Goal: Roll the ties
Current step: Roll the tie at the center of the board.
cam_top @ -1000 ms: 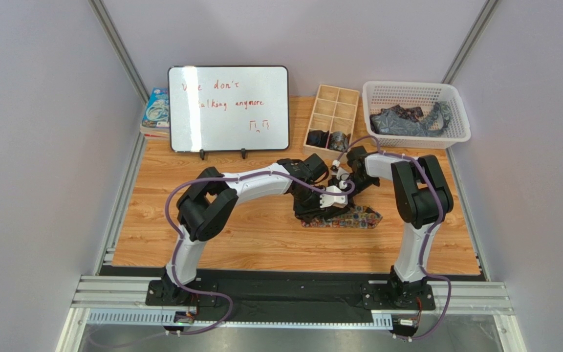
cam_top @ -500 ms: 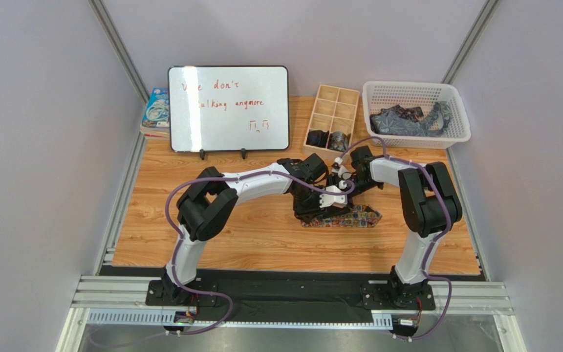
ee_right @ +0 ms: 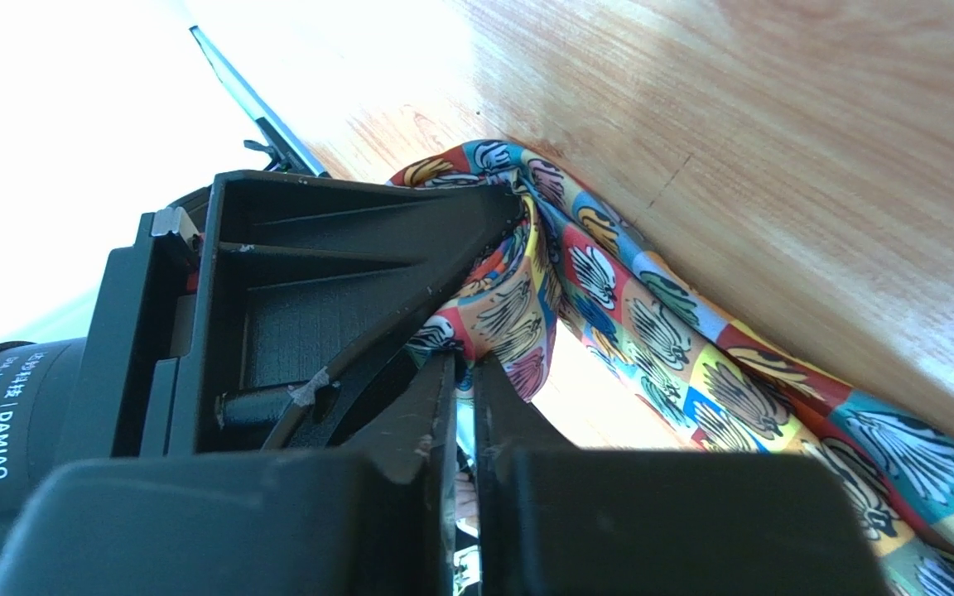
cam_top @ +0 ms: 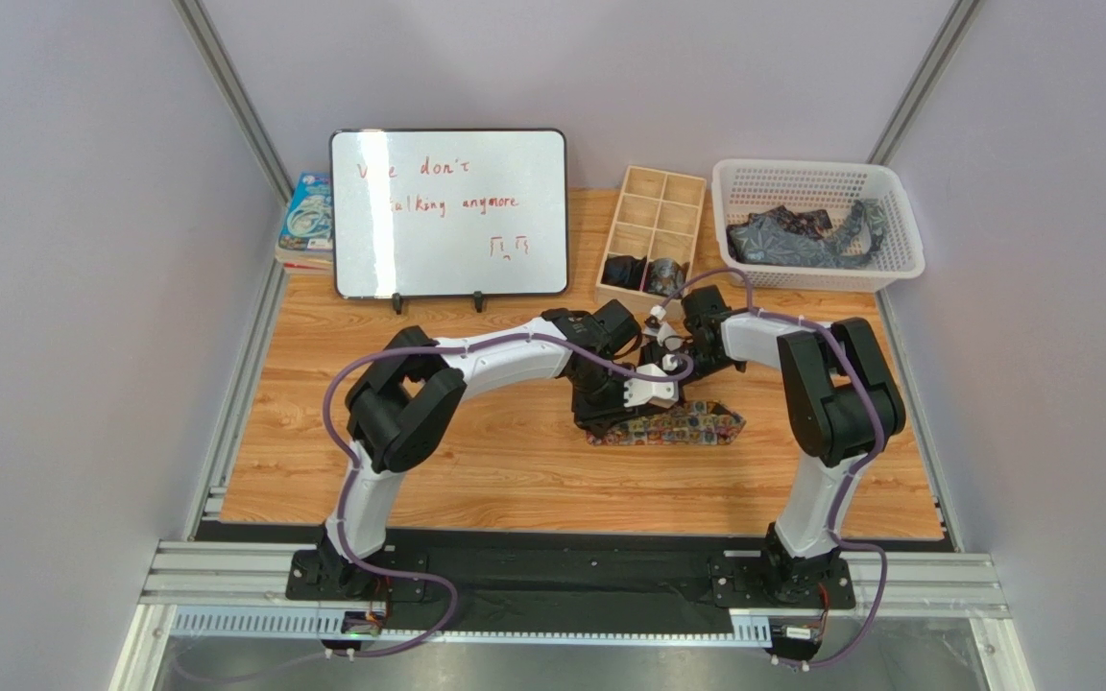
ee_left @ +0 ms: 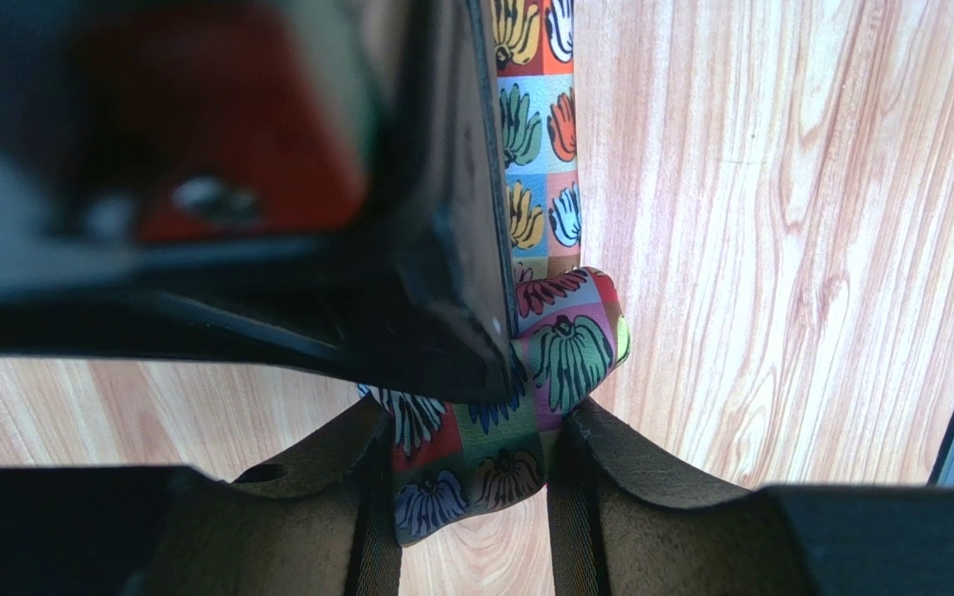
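Here left pincer [ee_left: 476, 428] was clamped on the tie [ee_left: 569, 348] fold, likely to keep the roll tight; right pincer [ee_right: 455, 373] beside it sat together, catch unclear.

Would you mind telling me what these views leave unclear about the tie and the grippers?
Right wrist view: whether the right gripper pinches the multicoloured tie; its dark tips crowd the fold.
Left wrist view: the tie's length beyond the left gripper, cut off at the top edge.
Top view: how far the tie is rolled; both grippers cover that end.
Top view: the wooden organiser's contents, too small.
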`<state>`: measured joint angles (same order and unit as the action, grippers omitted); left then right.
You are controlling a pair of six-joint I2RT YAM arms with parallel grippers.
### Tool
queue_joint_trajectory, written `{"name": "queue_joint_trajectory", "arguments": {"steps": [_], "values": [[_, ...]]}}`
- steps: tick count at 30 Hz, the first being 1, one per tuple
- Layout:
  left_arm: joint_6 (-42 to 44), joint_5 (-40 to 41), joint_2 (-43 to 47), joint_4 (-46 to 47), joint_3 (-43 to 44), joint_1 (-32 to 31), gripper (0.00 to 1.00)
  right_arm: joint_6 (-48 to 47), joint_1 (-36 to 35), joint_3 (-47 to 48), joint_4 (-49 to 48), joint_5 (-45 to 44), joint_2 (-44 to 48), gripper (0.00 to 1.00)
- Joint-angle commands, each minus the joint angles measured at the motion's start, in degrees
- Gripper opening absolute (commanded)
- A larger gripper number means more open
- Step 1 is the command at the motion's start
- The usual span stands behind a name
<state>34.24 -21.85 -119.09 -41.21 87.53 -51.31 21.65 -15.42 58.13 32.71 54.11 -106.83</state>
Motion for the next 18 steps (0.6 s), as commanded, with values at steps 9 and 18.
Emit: {"name": "queue_joint_trajectory", "arguments": {"steps": [9, 18], "values": [[2.3, -3.7, 1.7, -3.7, -3.2, 3.0, 0.47, -1.7, 0.4, 0.1, -2.1, -8.8, -3.8, 0.00], [0.0, -8.5, 10.0, 5.3, -8.9, 4.5, 0.77, -1.7, 0.7, 1.1, -1.4, -14.5, -5.0, 0.00]]}}
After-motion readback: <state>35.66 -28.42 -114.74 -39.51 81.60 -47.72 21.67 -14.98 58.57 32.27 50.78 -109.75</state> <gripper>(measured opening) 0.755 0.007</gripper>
